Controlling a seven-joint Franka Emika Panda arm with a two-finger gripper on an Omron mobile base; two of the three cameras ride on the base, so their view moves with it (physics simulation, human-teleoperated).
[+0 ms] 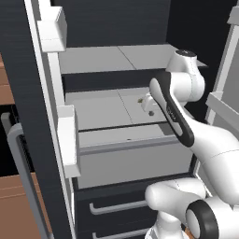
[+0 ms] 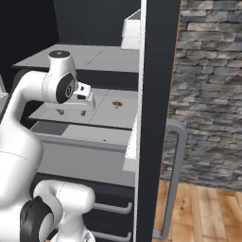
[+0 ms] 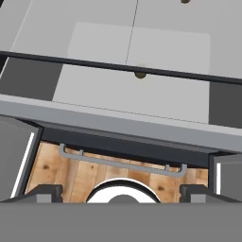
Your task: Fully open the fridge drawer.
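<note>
Fridge drawer [image 1: 130, 161] sitting below lower shelf [image 1: 100, 109], long axis running side to side. I'm holding gripper [image 2: 72, 112] in front of shelf, fingers spread, gripping nothing; drawer's top lip lying below and away from me.

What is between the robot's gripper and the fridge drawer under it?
Nothing but air: in the left base view the gripper hangs in front of a flat grey shelf, and the fridge drawer sits just below, in front.
</note>
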